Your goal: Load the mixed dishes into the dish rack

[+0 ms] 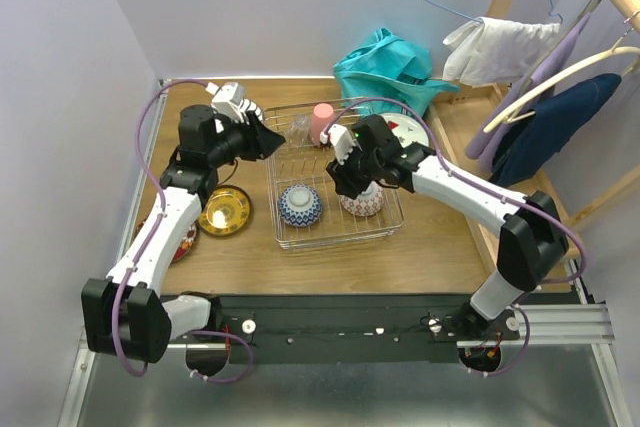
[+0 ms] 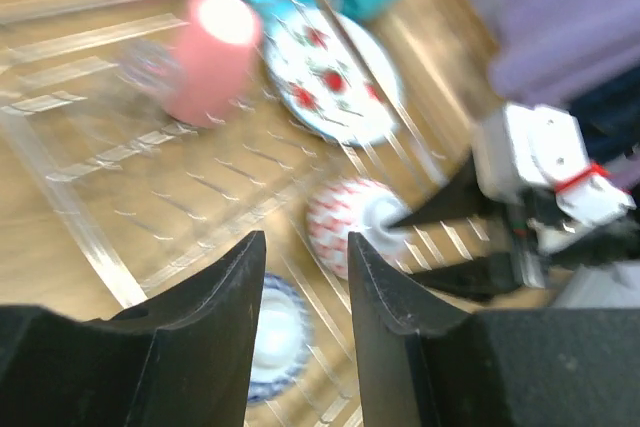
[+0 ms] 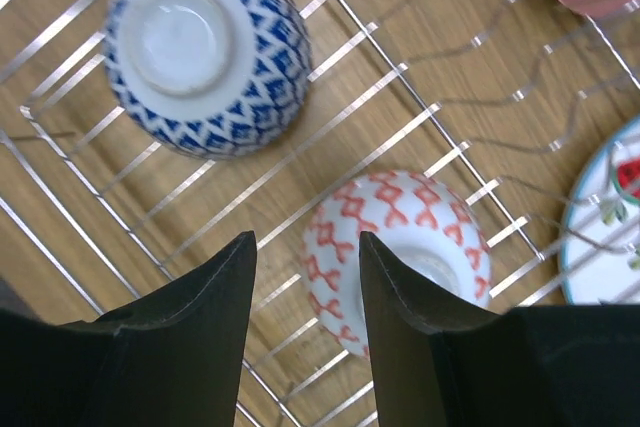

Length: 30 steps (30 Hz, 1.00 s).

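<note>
Gold saucer (image 1: 224, 210) left of centre, beside the rack (image 1: 310, 169). Blue bowl (image 1: 299, 205) and red bowl (image 1: 366, 206) sit upturned at the rack's near end. The right gripper (image 3: 305, 242) gapes empty over the red bowl. Higher up, the left gripper (image 2: 305, 242) is parted and empty, near the pink cup (image 1: 322, 122).

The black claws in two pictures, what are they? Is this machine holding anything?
Those claws are the fingers of two robot arms. One picture looks down from above; the other two come from a camera on each wrist. On the table sits a wire dish rack holding an upside-down blue bowl, a red bowl and a pink cup, with a fruit plate at its far corner. A gold saucer waits outside. The left gripper and right gripper are both open, holding nothing.
</note>
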Motion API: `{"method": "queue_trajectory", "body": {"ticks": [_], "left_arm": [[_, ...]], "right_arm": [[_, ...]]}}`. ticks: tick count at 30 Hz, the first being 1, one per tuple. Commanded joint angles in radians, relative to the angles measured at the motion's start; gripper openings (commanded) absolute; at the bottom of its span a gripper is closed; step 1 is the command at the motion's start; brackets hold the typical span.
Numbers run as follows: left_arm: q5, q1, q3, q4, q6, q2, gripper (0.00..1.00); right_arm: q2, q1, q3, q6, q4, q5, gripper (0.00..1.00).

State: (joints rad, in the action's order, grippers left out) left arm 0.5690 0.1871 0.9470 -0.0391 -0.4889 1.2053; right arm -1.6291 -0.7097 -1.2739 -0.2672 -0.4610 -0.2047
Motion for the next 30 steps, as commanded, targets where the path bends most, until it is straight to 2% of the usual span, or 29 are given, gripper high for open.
{"method": "queue_trajectory", "body": {"ticks": [1,4,5,11,21,30], "left_arm": [[-0.239,-0.054,0.055,-0.229,0.193,0.005,0.45],[-0.256,-0.084,0.042,-0.291,0.196,0.016,0.23],[-0.253,-0.087,0.033,-0.292,0.193,0.013,0.01],[-0.259,-0.104,-0.037,-0.286,0.161,-0.046,0.00],[-0.265,-0.172,-0.096,-0.292,0.162,-0.104,0.00],[-0.248,-0.179,-0.120,-0.242,0.127,-0.096,0.00]], "right_arm": [[-0.096,-0.004,-0.109,0.049,0.022,-0.177,0.50],[-0.195,-0.005,-0.214,0.083,0.033,-0.234,0.42],[-0.219,-0.005,-0.276,0.089,0.025,-0.245,0.39],[-0.382,-0.036,-0.444,0.074,-0.063,-0.286,0.01],[-0.437,-0.111,-0.427,-0.047,-0.159,-0.225,0.01],[-0.361,-0.112,-0.322,-0.132,-0.243,-0.084,0.00]]}}
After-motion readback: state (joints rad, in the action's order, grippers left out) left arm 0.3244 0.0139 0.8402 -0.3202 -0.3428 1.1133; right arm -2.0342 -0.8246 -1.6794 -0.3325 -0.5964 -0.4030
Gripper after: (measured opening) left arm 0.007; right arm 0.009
